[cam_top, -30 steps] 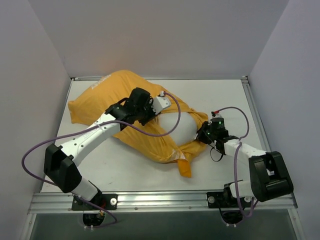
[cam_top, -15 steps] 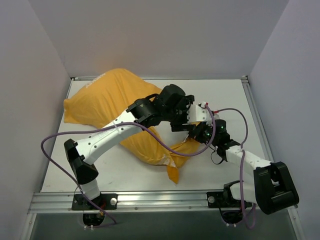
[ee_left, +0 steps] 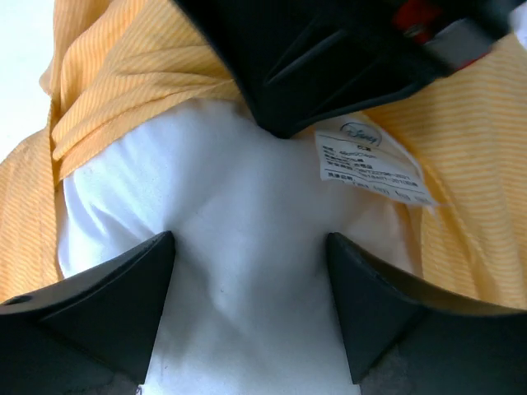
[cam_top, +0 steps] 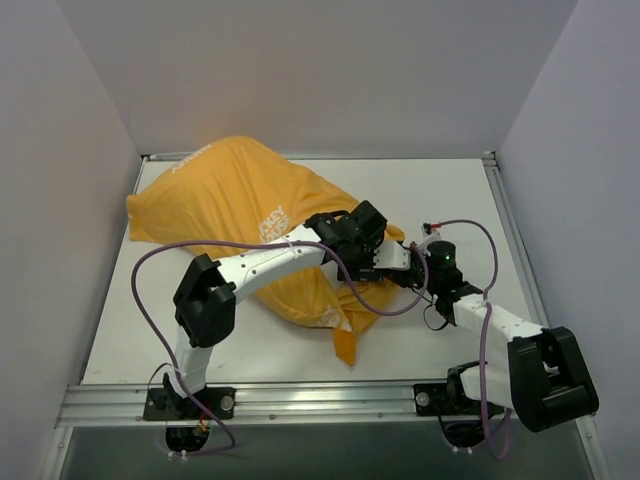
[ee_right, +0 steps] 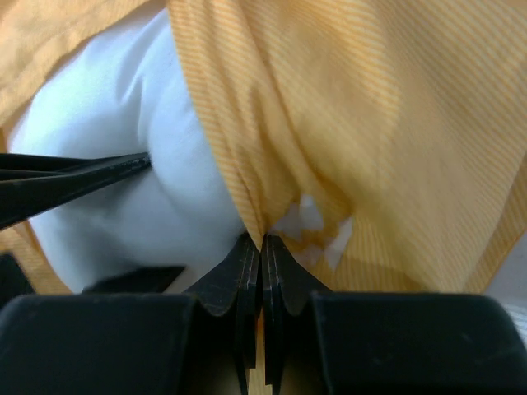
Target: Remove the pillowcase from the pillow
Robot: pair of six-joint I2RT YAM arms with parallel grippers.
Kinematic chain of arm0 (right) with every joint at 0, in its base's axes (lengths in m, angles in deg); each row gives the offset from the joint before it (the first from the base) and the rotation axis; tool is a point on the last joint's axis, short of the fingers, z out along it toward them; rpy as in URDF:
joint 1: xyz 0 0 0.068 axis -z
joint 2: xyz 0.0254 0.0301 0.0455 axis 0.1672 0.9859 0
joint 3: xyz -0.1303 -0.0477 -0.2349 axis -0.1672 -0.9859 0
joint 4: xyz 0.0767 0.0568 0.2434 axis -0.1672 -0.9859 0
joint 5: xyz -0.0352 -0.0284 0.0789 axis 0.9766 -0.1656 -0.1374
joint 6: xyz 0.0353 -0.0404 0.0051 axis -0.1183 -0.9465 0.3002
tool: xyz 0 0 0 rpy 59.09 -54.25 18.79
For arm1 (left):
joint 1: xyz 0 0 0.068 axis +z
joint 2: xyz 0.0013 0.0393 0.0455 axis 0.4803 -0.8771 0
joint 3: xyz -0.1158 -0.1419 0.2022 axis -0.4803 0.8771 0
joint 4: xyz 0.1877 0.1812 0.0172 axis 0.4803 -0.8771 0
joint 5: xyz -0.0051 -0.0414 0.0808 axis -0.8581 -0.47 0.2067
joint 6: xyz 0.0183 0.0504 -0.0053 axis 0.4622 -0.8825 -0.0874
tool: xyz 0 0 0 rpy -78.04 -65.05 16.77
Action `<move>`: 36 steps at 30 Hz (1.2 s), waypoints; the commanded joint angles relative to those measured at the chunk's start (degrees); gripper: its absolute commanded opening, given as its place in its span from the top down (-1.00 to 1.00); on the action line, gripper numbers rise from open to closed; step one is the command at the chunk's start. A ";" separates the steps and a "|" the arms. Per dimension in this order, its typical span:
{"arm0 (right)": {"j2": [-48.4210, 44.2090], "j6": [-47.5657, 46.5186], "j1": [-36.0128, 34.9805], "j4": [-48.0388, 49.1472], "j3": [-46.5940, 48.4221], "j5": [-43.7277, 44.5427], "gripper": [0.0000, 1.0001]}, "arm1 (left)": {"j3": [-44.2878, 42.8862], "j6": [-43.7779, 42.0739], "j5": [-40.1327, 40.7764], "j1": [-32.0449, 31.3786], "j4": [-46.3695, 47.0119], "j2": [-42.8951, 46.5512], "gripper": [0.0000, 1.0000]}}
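The orange-yellow pillowcase (cam_top: 220,210) lies bunched across the left and middle of the table, with its open end towards the right. In the left wrist view the white pillow (ee_left: 247,247) bulges out of the pillowcase (ee_left: 123,74), with a white care label (ee_left: 375,164) beside it. My left gripper (cam_top: 388,266) is at that opening. It is open (ee_left: 251,280), with a finger on each side of the pillow. My right gripper (cam_top: 412,273) is shut (ee_right: 262,243) on the edge of the pillowcase (ee_right: 346,123). The pillow (ee_right: 115,173) lies just to its left.
The white table (cam_top: 440,190) is walled at the back and on both sides. A metal rail (cam_top: 300,402) runs along the near edge. Purple cables loop from both arms. A tail of the pillowcase (cam_top: 345,345) points towards the near edge.
My left arm has swung right from over the pillowcase to its open end and dropped beside the right gripper. The pillowcase has shifted a little to the left. The right gripper still holds the fabric.
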 commanded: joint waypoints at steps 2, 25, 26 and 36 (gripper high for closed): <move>-3.71 0.13 1.20 0.83 0.45 -0.78 1.00 | 3.50 -1.91 5.02 2.11 3.84 0.78 0.11; 11.57 -14.02 5.16 -14.67 19.11 15.69 1.00 | 12.77 8.17 -9.81 9.30 1.22 22.85 0.95; 11.93 -13.41 4.90 -10.82 17.87 12.88 1.00 | 9.96 10.90 -10.87 10.27 1.57 22.24 0.95; -3.33 -21.13 -0.99 -17.70 19.25 11.96 -0.09 | -11.52 29.56 -9.48 14.50 7.01 15.20 0.95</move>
